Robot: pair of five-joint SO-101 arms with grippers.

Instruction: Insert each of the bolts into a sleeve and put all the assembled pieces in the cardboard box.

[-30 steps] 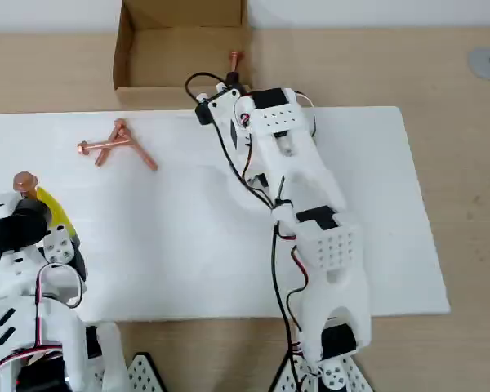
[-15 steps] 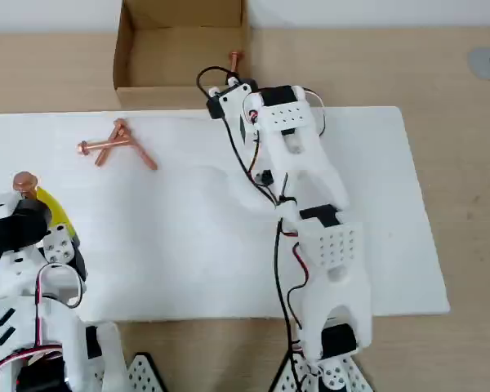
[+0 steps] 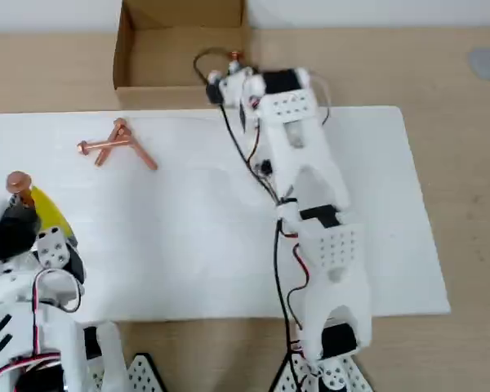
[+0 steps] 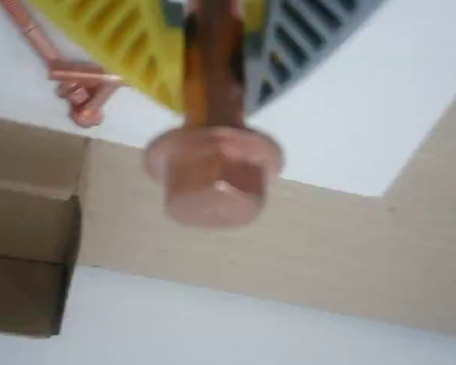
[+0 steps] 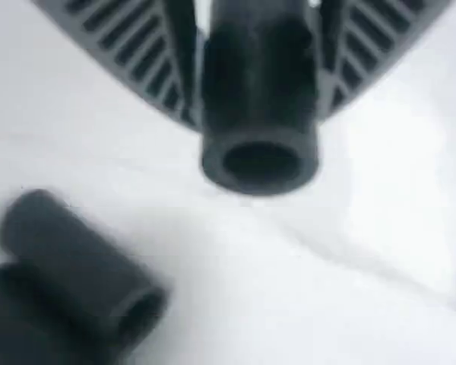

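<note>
The left claw (image 4: 216, 91) is clamped on a copper bolt (image 4: 213, 179), its yellow finger (image 4: 129, 46) on one side of the shank and its grey finger (image 4: 304, 38) on the other. The bolt's long axis runs straight out between the fingers, flanged head outermost. In the high view the head faces the camera, so the shank stands nearly end-on, and the part inside the grip is hidden. The right claw (image 5: 257, 122) is closed around a dark sleeve (image 5: 258, 84). Its long axis also lies along the fingers, with the open bore pointing away from the claw and down toward the white mat (image 3: 188, 245). Near it, loose sleeves (image 5: 68, 274) lie on their sides on the mat, the farther one cut off at the frame edge. In the high view the right arm (image 3: 310, 188) covers its own claw. The arm's tip lies just beside the right wall of the cardboard box (image 3: 180, 49), where a single bolt (image 3: 234, 57) shows its head, partly crossed by a cable. Whether it stands upright cannot be told. A heap of loose bolts (image 3: 114, 147) lies crossed on the mat in front of the box. The mat rests on the wooden bench (image 3: 465, 122).
</note>
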